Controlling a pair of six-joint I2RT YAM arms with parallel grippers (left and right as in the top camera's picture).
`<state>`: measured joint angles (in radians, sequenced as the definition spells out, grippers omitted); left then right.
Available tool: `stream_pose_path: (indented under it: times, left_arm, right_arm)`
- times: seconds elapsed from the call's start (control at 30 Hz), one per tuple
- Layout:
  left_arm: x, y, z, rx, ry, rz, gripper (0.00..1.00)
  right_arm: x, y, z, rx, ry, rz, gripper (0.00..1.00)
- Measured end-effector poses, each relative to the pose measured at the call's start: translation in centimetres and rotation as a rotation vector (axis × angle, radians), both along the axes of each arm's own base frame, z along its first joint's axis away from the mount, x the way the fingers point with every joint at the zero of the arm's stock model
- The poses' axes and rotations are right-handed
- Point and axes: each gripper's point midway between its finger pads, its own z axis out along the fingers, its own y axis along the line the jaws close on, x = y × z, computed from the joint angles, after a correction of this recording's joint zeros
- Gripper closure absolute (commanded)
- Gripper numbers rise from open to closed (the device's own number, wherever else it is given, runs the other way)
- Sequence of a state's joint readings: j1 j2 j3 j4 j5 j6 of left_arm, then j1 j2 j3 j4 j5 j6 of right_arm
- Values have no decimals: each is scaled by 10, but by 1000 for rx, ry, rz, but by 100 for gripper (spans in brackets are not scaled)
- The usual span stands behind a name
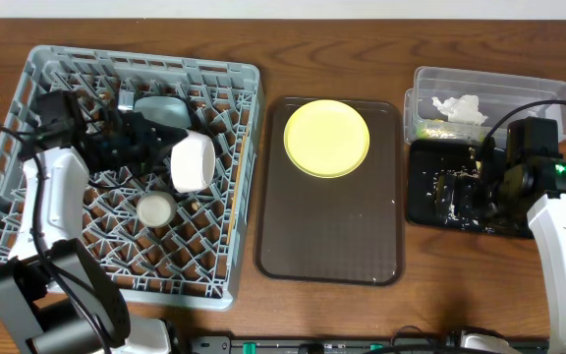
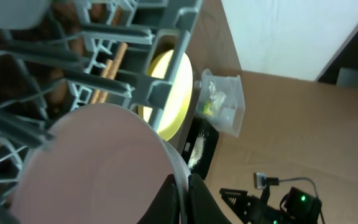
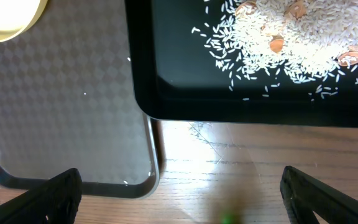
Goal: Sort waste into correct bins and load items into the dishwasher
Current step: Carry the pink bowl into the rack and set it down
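Observation:
The grey dish rack [image 1: 28, 246] stands at the left. My left gripper [image 1: 166, 155] is inside it, shut on the rim of the white bowl [image 1: 194, 162], which is tipped on its side; the left wrist view shows the bowl [image 2: 92, 162] clamped in my jaws [image 2: 184, 196]. The light-blue bowl [image 1: 161, 108] lies in the rack behind it. The pale-yellow plate [image 1: 326, 138] sits on the brown tray. The clear tub [image 1: 548, 93] holds the white tissue [image 1: 461, 107] and the green-and-yellow wrapper [image 1: 426, 128]. The black tray [image 1: 423, 211] holds pale crumbs [image 3: 278, 34]. My right gripper [image 3: 182, 199] is open and empty by that tray's edge.
The brown serving tray [image 1: 327, 236] lies between the rack and the bins; its corner shows in the right wrist view [image 3: 61, 112]. A small beige cup [image 1: 155, 208] stands in the rack. No bare wooden table [image 3: 241, 162] lies between the brown and black trays.

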<state>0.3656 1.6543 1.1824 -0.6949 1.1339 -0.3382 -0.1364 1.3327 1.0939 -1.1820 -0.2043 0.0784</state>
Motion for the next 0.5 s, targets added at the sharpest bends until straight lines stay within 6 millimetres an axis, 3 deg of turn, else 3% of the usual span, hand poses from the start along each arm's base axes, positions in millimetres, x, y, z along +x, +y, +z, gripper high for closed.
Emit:
stream_pose_path:
  times: [0.07,0.13,0.27,0.5]
  left_arm:
    - [0,4,-3,8,10,14,84]
    - [2,12,-8,39,23,37,55]
    - [3,27,-18,108,39,77,34]
    - [12,38,-20,167,3,106,29]
  right_arm:
    - [0,0,0,0,0,0,1]
    - [0,0,0,0,0,0,1]
    - [0,0,0,0,0,0,1]
    - [0,0,0,0,0,0,1]
